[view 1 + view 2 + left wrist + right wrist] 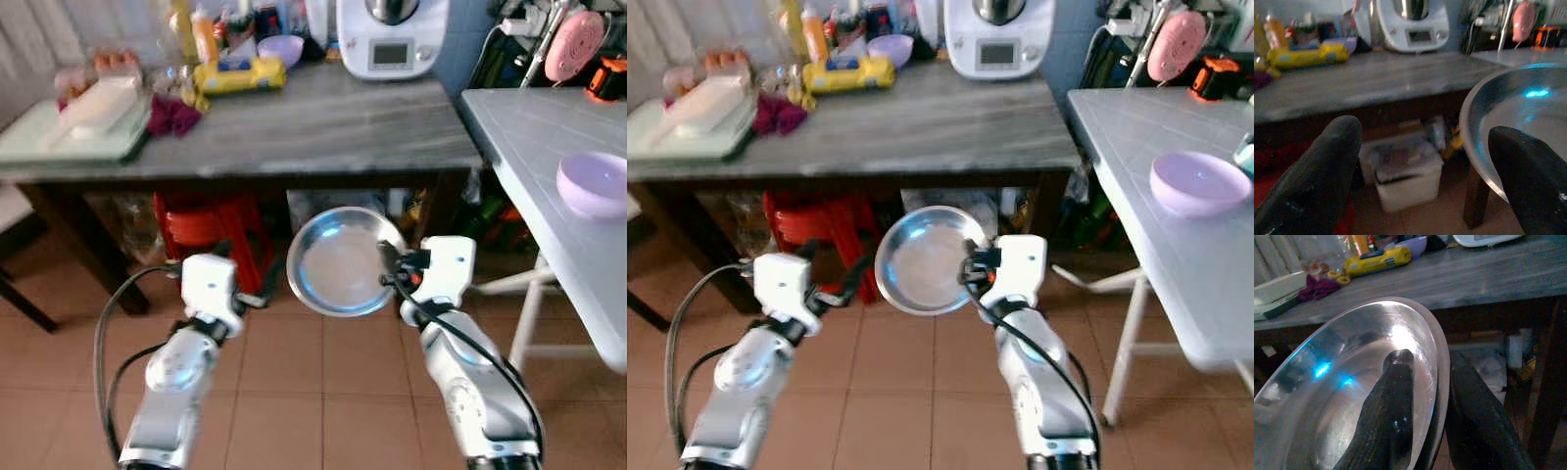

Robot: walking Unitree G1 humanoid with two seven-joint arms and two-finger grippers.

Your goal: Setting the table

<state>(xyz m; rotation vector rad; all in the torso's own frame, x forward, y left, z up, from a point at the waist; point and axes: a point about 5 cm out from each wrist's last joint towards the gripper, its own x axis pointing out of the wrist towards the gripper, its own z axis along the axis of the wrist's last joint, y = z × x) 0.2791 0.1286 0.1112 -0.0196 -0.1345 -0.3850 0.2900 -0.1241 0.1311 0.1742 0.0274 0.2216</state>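
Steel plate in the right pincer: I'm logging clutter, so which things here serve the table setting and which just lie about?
For the job:
- steel plate, its rim pinched by the right pincer
- lilac bowl on the white table
- left pincer, open, empty

Lying about:
- white kitchen machine
- yellow packet
- red stool
- cutting board

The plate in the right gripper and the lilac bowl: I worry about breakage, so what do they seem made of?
The plate looks like polished metal, probably stainless steel: silvery, with mirror-like glints and reflections. The lilac bowl on the white table looks matt and evenly coloured, likely plastic or melamine, though glazed ceramic cannot be ruled out.
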